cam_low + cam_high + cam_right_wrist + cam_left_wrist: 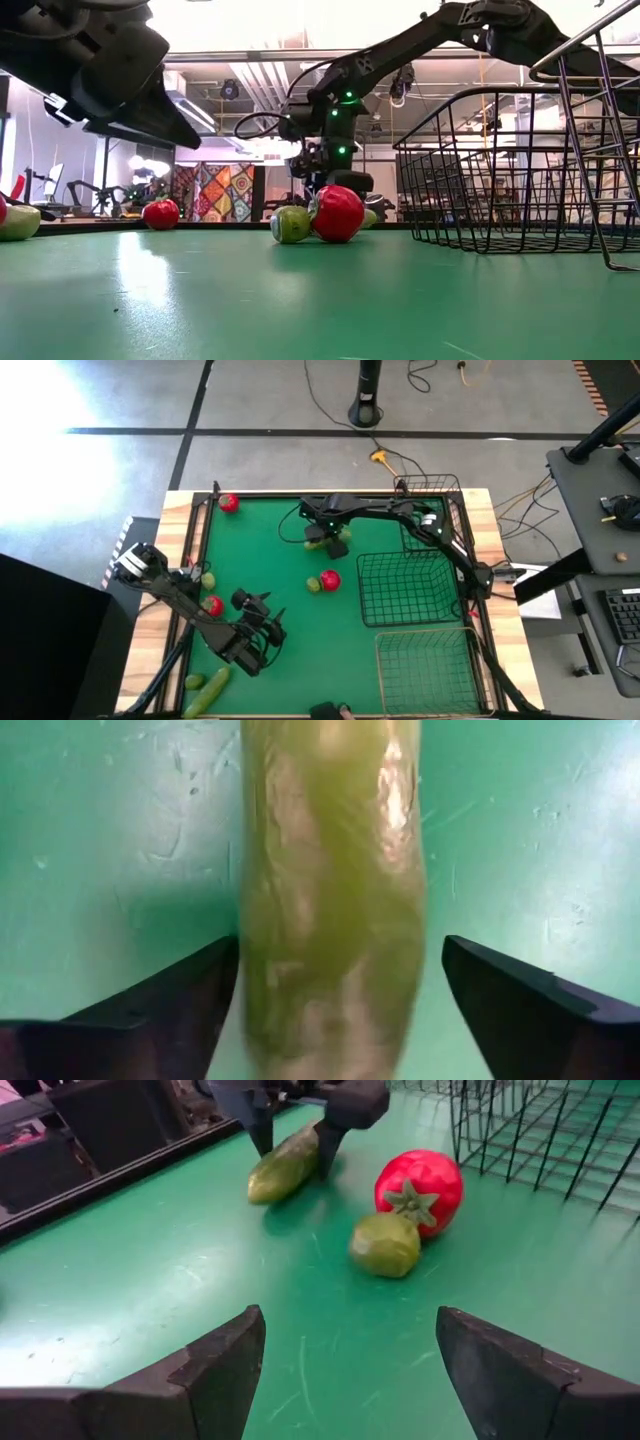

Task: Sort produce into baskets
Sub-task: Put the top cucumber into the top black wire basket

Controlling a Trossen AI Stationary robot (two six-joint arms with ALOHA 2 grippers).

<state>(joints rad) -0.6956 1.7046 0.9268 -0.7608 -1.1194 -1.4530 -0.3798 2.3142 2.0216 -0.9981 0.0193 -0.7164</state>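
Right gripper [335,1010] straddling cucumber [335,890], long axis 12-to-6 between spread fingers, not yet clamped. Left gripper [350,1370] likewise apart, farther away, waiting.

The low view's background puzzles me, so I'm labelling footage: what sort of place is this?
Probably a robotics lab or workshop: other robot arms stand behind the green table, cables trail across the floor, and a keyboard desk sits alongside.

Right arm stretched across the table's far side, right gripper [335,1005] pointing down, its fingers [170,995] spread either side of a cucumber [335,890], left arm bent low at the near left, left gripper [350,1370] open, empty
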